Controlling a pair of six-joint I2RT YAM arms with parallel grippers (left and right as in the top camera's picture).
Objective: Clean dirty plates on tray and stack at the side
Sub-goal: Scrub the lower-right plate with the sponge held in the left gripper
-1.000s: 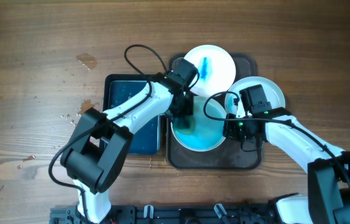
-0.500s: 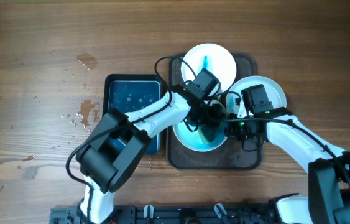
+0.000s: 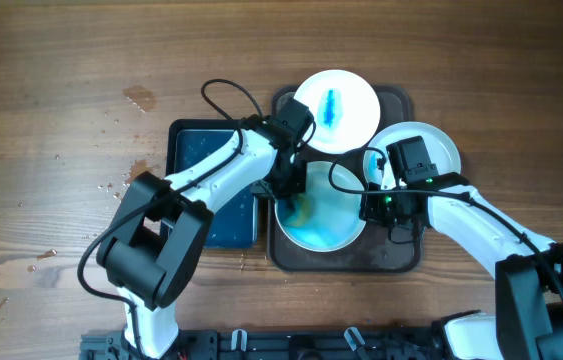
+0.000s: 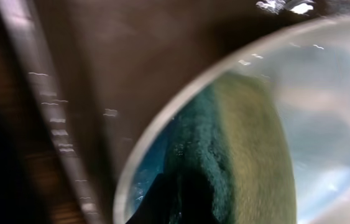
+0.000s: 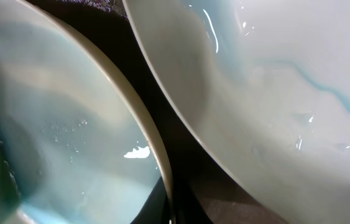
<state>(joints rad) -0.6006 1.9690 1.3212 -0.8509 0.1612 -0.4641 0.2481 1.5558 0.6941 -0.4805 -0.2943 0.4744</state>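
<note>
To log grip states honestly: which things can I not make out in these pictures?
Left gripper: overhead, its wrist covers the fingers; left wrist view is blurred, so open or shut is unclear.
Right gripper: overhead, its wrist hides it; right wrist view crops the fingers at the bottom edge.
Sponge: left wrist view, blurred, lower end cut off.

Tray (image 3: 401, 257) was crowded. The back plate (image 3: 336, 105) and right plate (image 3: 431, 150) sat tight against the middle plate (image 3: 326, 220). The left gripper (image 3: 293, 190) with its sponge (image 4: 237, 155) covered that plate's left edge, and the right gripper (image 3: 372, 205) clamped its right rim. Only its centre and its front and back edges were open from above. A blue tub (image 3: 196, 150) blocked the tray's left side. Bare table (image 3: 61, 200) far left and far right was free.
</note>
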